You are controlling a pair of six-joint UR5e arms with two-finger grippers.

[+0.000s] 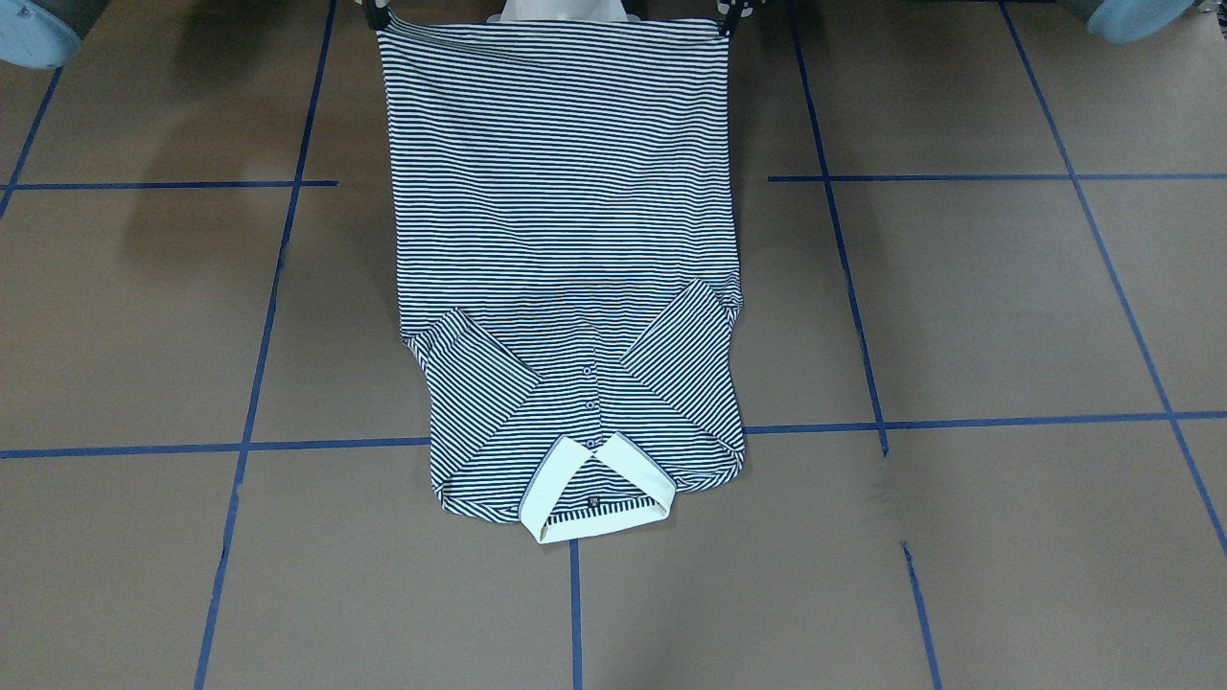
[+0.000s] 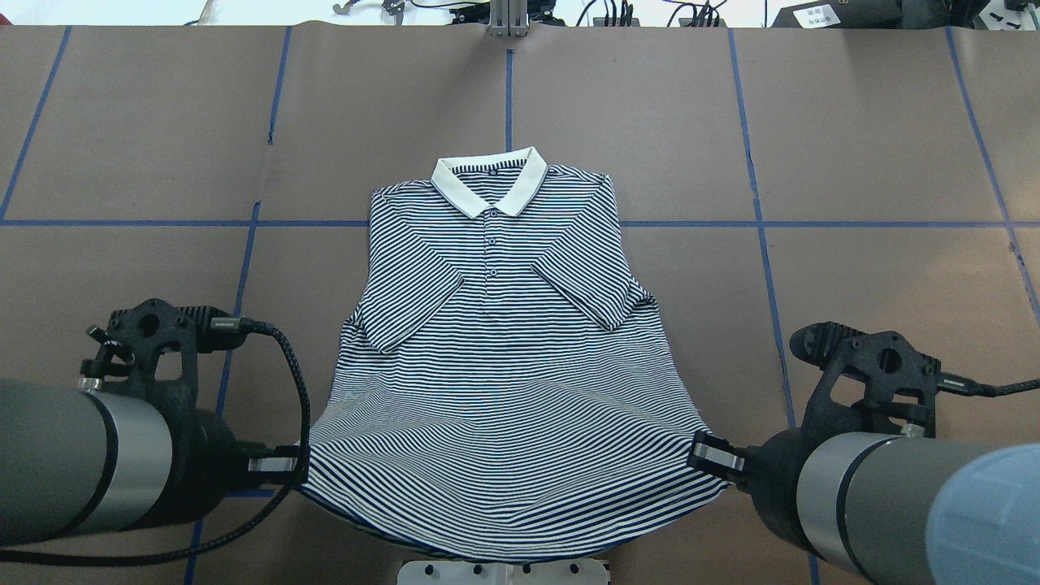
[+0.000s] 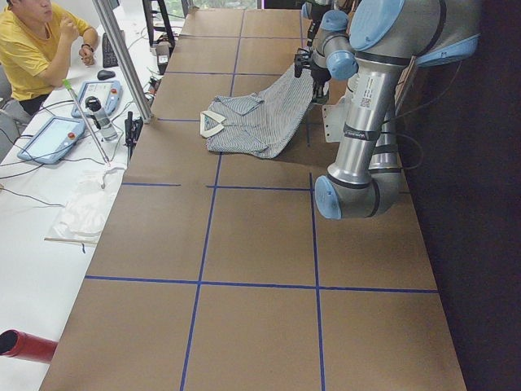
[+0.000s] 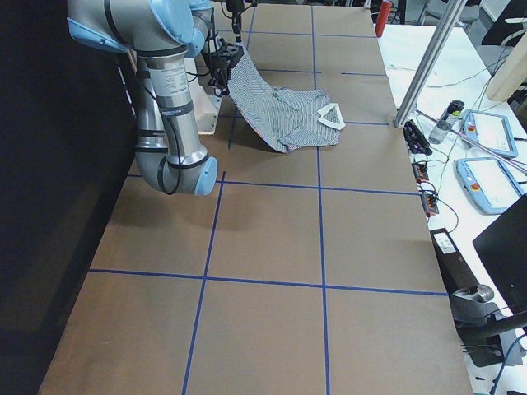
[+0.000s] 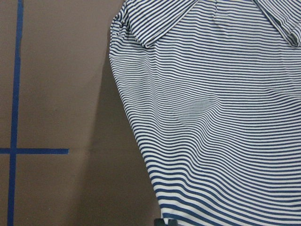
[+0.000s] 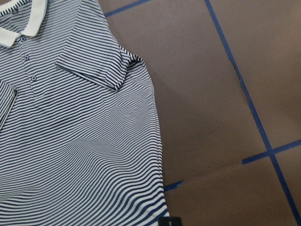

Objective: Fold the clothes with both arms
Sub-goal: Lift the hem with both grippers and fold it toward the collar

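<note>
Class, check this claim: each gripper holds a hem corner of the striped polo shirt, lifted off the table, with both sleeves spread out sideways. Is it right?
Not quite. The sleeves are folded inward across the chest of the polo shirt, as the overhead exterior view shows. The left gripper and right gripper do each hold a lifted hem corner.

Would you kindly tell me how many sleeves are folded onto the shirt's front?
2: the left-side sleeve and the right-side sleeve, both folded across the chest of the shirt.
</note>
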